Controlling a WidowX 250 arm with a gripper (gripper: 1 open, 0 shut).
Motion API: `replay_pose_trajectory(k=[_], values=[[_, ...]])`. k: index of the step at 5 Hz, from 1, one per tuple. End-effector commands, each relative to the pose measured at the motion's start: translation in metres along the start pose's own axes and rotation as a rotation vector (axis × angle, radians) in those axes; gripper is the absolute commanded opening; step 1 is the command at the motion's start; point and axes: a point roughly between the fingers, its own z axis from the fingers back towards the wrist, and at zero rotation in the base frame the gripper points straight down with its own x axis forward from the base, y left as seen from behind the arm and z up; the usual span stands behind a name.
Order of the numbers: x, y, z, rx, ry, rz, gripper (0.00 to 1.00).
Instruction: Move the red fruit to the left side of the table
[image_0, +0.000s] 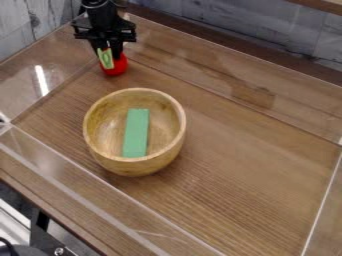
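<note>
The red fruit lies on the table at its far left, with its light-green cap pointing up-left towards the gripper. My gripper hangs just above and behind the fruit and points steeply down. Its dark fingers stand slightly apart, and the gripper is shut on the fruit, with its cap held between them. The fruit is held in the grip and the fingertips sit close over its cap end.
A wooden bowl holding a flat green block stands just in front of the fruit. Low clear acrylic walls border the tabletop, one close to the fruit's left. Bare wood stretches to the right.
</note>
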Motion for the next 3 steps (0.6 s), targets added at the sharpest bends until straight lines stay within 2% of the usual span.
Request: replay_pose_trajectory(k=[1, 2, 3], values=[[0.008, 0.0055, 0.01, 0.003, -0.039, 0.018, 0.0], [0.0053, 0.0074, 0.008, -0.002, -0.032, 0.028, 0.0], [0.002, 0.0098, 0.0023, 0.021, -0.02, 0.059, 1.0]])
